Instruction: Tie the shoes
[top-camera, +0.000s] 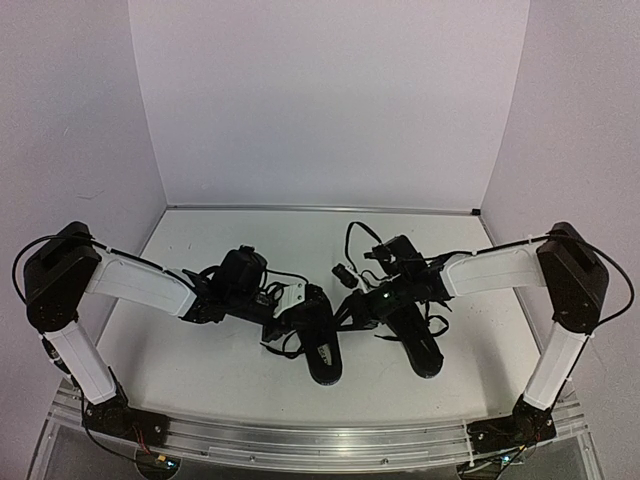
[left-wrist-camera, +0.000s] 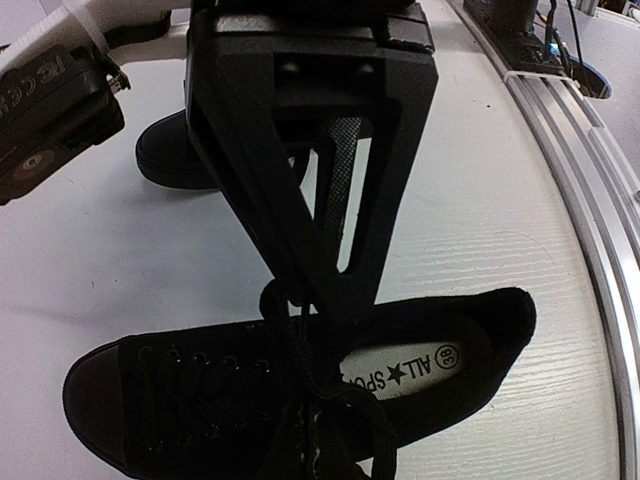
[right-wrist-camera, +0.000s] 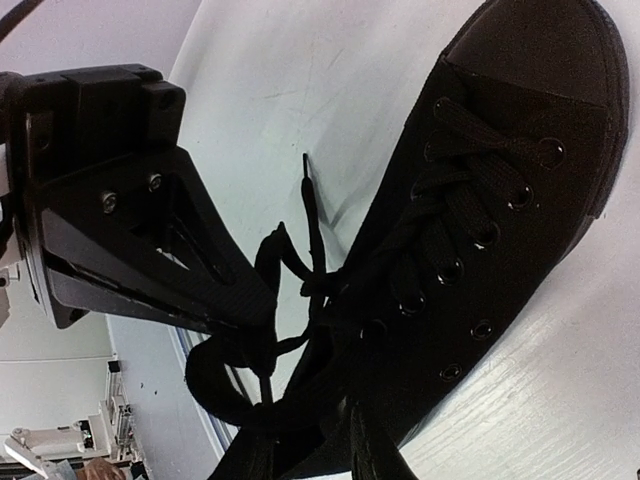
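Two black shoes lie side by side mid-table. The left shoe (top-camera: 322, 350) shows a white insole label (left-wrist-camera: 420, 372) in the left wrist view. My left gripper (top-camera: 283, 312) hangs over this shoe (left-wrist-camera: 180, 400); its fingertips (left-wrist-camera: 308, 298) are pressed together on a thin black lace (left-wrist-camera: 292, 335) above the eyelets. The right shoe (top-camera: 418, 340) lies partly under my right arm. In the right wrist view the left shoe fills the right side. My right gripper (right-wrist-camera: 255, 322) is at the left shoe's lace (right-wrist-camera: 300, 270), pulled off to the shoe's side.
A metal rail (top-camera: 300, 440) runs along the near table edge and also shows in the left wrist view (left-wrist-camera: 590, 230). White walls enclose the far and side edges. The other shoe (left-wrist-camera: 165, 155) and my right gripper's body (left-wrist-camera: 50, 110) show at the upper left of the left wrist view.
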